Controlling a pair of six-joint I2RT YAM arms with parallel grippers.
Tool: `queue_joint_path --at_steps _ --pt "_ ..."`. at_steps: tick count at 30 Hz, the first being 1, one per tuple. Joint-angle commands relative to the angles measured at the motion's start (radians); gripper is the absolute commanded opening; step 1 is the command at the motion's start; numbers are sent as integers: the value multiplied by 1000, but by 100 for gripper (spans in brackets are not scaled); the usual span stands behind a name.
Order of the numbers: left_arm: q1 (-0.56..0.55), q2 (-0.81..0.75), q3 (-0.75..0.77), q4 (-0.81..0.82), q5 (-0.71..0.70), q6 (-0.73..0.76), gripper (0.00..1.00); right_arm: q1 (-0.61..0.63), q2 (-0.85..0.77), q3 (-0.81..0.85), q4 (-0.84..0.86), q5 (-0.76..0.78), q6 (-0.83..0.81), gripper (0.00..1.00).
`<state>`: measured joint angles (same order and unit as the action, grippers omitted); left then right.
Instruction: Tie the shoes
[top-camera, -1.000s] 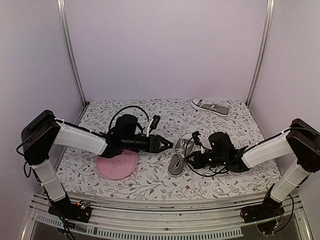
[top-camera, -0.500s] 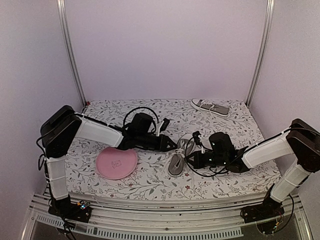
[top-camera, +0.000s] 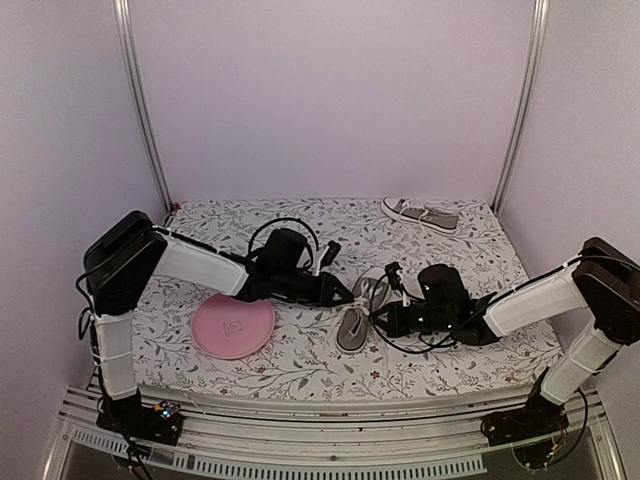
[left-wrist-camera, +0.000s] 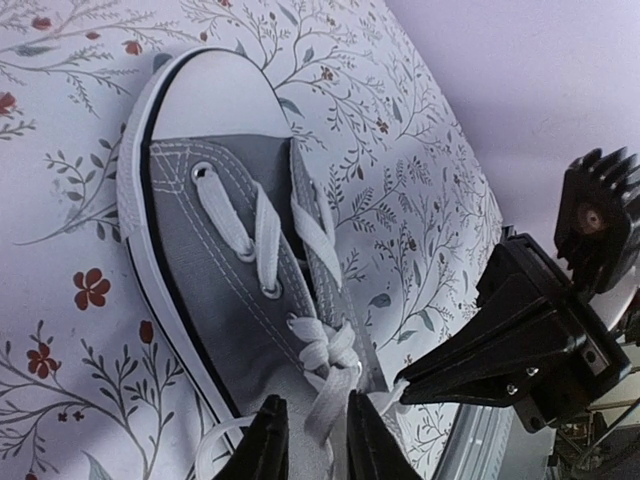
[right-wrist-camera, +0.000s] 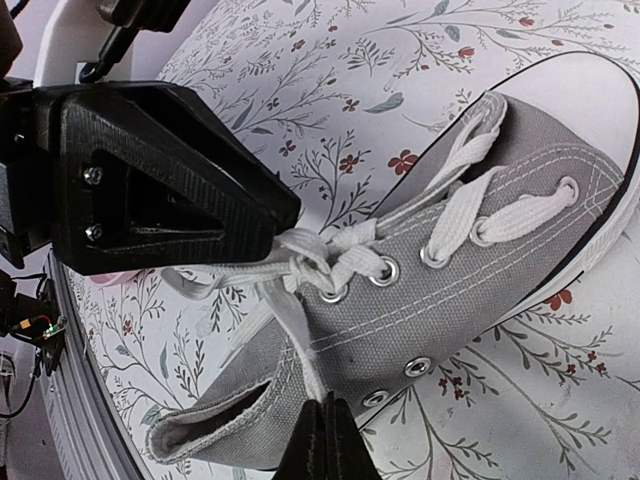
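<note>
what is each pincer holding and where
Right pincer: white lace of the grey shoe, by its loose strand. Left pincer: around the other lace, grip unclear.

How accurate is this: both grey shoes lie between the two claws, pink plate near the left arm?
Only one shoe lies between the left claw and right claw; the other shoe sits alone at the far back, as the top external view shows. The pink plate claim holds.
</note>
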<state>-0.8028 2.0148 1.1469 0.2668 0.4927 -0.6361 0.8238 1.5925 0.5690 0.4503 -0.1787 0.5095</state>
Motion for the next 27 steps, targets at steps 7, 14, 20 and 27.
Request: queue_joint_path --at_steps 7,14,20,27 --pt "1 19 -11 36 41 6 20 5 -3 0 22 0 10 2" --pt "1 20 -19 60 35 -11 8 5 -9 -2 21 -1 11 2" --pt "-1 33 -8 61 41 -16 1 5 -24 -1 20 9 9 2" --pt "-1 7 -20 122 23 -26 0 5 -45 24 -4 22 10 2"
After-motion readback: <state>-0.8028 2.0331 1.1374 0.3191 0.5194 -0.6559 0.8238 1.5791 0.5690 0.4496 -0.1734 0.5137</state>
